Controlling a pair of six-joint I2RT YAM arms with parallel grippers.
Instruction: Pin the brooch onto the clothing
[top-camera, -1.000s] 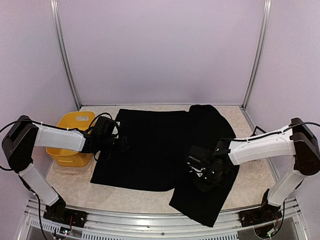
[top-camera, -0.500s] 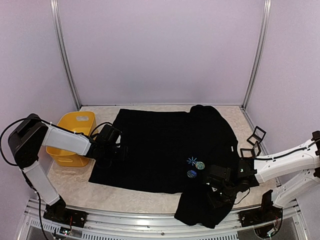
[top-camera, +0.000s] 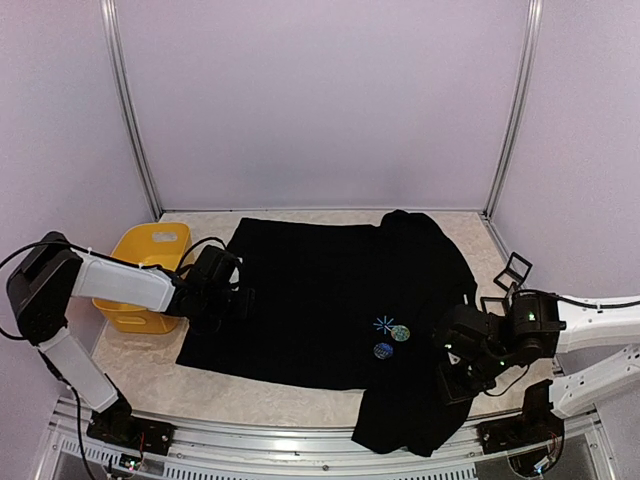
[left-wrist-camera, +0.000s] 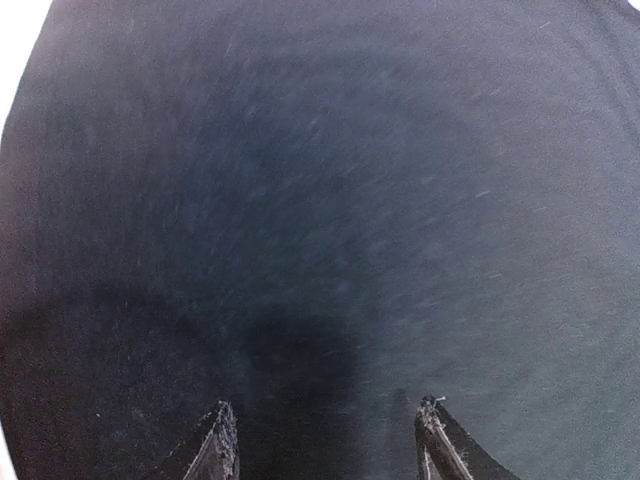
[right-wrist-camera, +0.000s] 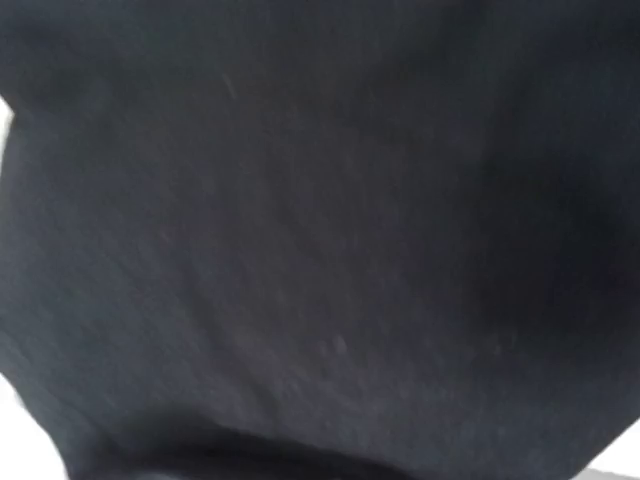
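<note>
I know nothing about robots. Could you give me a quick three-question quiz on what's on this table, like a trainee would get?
1. True or false: the yellow bin stands to the right of the black T-shirt.
2. How many round brooches sit near the light-blue starburst mark? A one, B two, C four.
3. Fill in: the left gripper has its jaws ____, with nothing between them.
Key: 1 false; 2 B; 3 open.

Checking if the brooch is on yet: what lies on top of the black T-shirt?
On the T-shirt, beside its light-blue starburst, lie one round brooch and a second round brooch. Whether either is pinned through cannot be seen. The right gripper hides the fabric beneath it.
</note>
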